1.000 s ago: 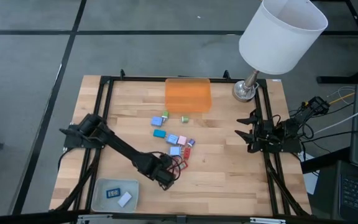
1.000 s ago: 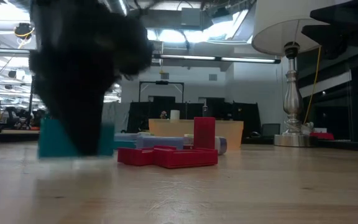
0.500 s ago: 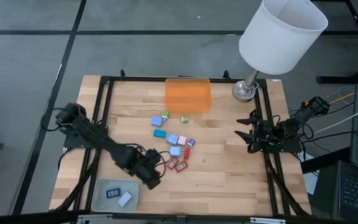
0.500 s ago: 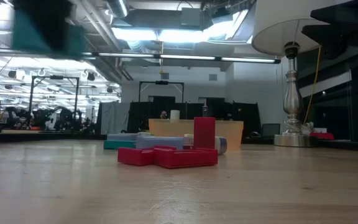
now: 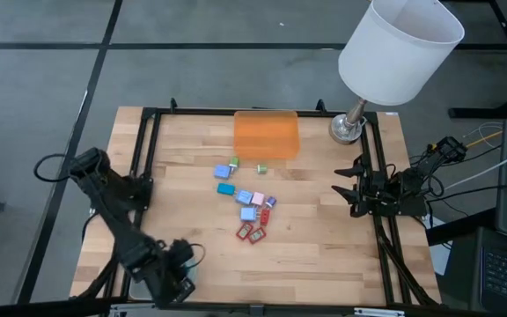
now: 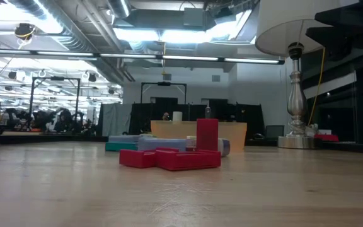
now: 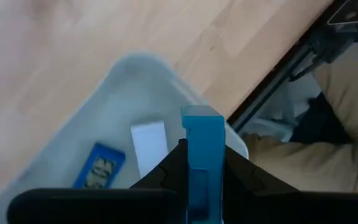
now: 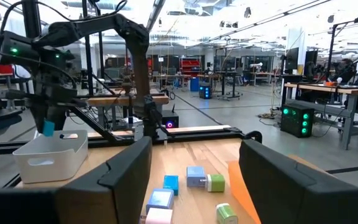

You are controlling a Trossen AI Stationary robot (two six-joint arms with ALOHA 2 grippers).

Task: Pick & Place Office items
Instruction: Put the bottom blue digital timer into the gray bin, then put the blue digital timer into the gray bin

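The office items [image 5: 249, 207] lie in a loose cluster mid-table: small blue, pink, purple and green blocks, with red flat pieces [image 5: 252, 233] at the near end. The low view shows the red pieces [image 6: 169, 157] flat on the wood, one standing upright. My left gripper [image 5: 172, 280] hangs over the pale rounded tray [image 7: 135, 68] at the table's near left corner, shut on a translucent blue flat piece [image 7: 202, 143]. A blue flat piece [image 7: 98, 168] and a white one [image 7: 149, 146] lie in that tray. My right gripper [image 5: 352, 187] waits open at the table's right edge. My left gripper pinches the blue flat piece between its two fingers [image 7: 166, 174], one on each broad face, near the piece's upper end [image 7: 202, 180]. The fingers come from above, pointing down. The piece is lifted clear and hangs upright above the tray, as the right wrist view also shows [image 8: 48, 127].
A translucent orange tray [image 5: 266, 134] sits at the far edge, mid-table. A lamp's base [image 5: 346, 129] stands at the far right corner, its white shade [image 5: 400, 48] overhanging. Bare wood lies between the cluster and the near edge. Black frame rails [image 5: 148, 158] border the table.
My left gripper has risen from the near end of the cluster with the blue piece and swung toward the table's near left corner, ending over the pale tray. The blue piece has left the table and gone out of the low view.
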